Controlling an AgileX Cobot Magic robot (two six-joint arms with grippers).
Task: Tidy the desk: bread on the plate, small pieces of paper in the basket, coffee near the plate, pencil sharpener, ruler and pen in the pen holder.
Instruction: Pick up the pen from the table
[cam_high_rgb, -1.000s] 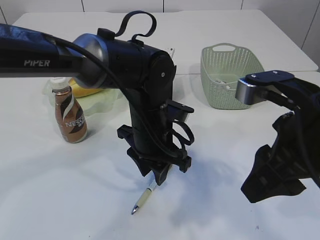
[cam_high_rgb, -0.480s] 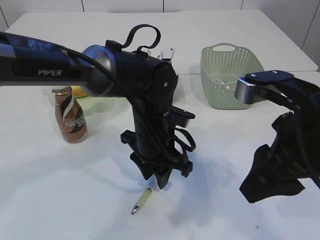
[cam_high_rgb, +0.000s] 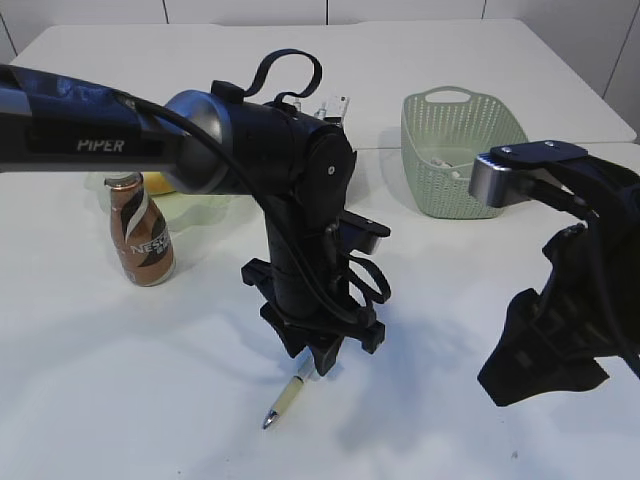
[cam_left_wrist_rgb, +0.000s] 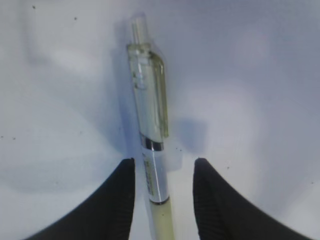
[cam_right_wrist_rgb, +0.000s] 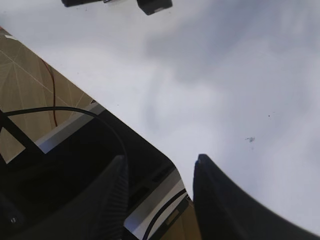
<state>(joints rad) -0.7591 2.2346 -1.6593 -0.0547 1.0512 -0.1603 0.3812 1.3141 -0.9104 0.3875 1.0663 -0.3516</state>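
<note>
A pale yellow-green click pen (cam_high_rgb: 284, 400) lies on the white table, tip toward the front. My left gripper (cam_high_rgb: 322, 358) points straight down over its rear end. In the left wrist view the pen (cam_left_wrist_rgb: 150, 125) runs between the two black fingers of the left gripper (cam_left_wrist_rgb: 164, 162), which stands open; the left finger is close to the barrel and a gap shows on the right. My right gripper (cam_high_rgb: 540, 370) hangs open and empty at the right, above the table edge (cam_right_wrist_rgb: 160, 160). The coffee bottle (cam_high_rgb: 140, 238) stands upright at the left, with something yellow (cam_high_rgb: 158, 183) on a pale green plate (cam_high_rgb: 205, 202) behind it.
A light green basket (cam_high_rgb: 460, 150) with small paper pieces inside sits at the back right. The pen holder (cam_high_rgb: 332, 107) peeks out behind the left arm. The table's near edge and the floor show in the right wrist view.
The left arm shifted slightly right and lower over the pen in the first half second, then held still. The right arm has barely moved.
</note>
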